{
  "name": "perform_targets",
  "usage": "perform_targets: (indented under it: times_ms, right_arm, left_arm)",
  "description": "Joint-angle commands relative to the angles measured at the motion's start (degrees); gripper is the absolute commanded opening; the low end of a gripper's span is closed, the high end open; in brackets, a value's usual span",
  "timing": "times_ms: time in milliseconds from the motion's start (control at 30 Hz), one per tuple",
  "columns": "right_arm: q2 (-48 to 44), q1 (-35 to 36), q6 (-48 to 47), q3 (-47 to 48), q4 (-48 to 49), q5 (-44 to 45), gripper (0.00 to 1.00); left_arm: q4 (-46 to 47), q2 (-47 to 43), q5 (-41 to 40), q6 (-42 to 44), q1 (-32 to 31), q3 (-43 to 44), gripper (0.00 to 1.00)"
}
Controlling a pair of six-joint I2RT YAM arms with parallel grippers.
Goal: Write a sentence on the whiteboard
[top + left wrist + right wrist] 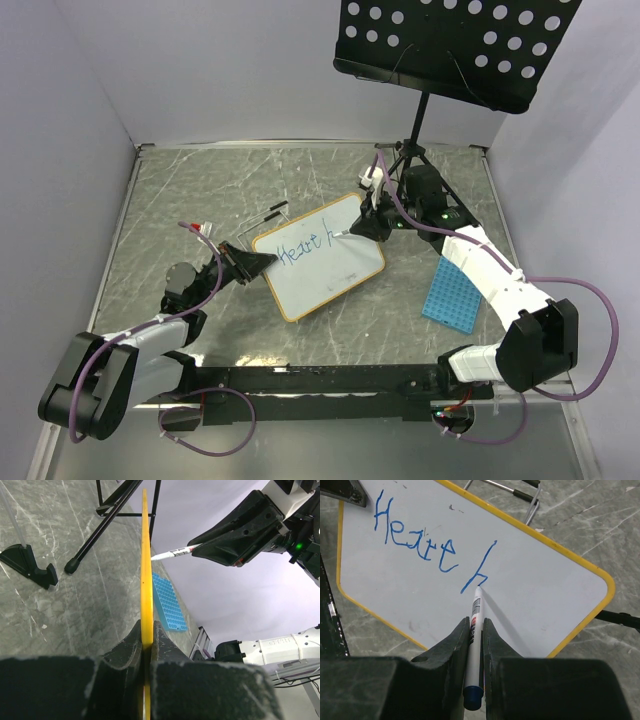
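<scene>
- At the centre of the top view, the whiteboard is held up above the table, turned askew, with the sentence running across its upper left part.
- Left gripper is clamping the board's left corner, its fingers closed on the yellow frame and bracing it.
- Right gripper is pinching a marker between narrow fingers, with the tip touching the board at the foot of a lone "h".
- Step in hand, as I judge it: the second word is being written, one letter in. The next move is calling for a short stroke rightward under light, even pressure, with the board not slipping.
- Right wrist view is giving the lettering legibly — "Heare h" — and the top view is giving it readably too.
- Left wrist view is showing the frame edge-on in the jaws, with the blue grid tray beyond — the writing itself is hidden there.
</scene>
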Motion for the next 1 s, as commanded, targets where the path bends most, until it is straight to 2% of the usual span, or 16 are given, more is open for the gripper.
perform_targets:
  times_ms: [0,967]
  right_arm:
    - [-1.04,-0.36,-1.48,-0.04,-0.95,-0.91,0.00]
    - [0.37,-1.24,0.81,3.56,1.43,-0.30,0.00]
  left_arm:
    - [8.93,-0.71,0.23,-2.19,-0.02,2.65,0.01]
    - [8.41,-1.24,0.75,-1.92,-0.02,2.39,0.01]
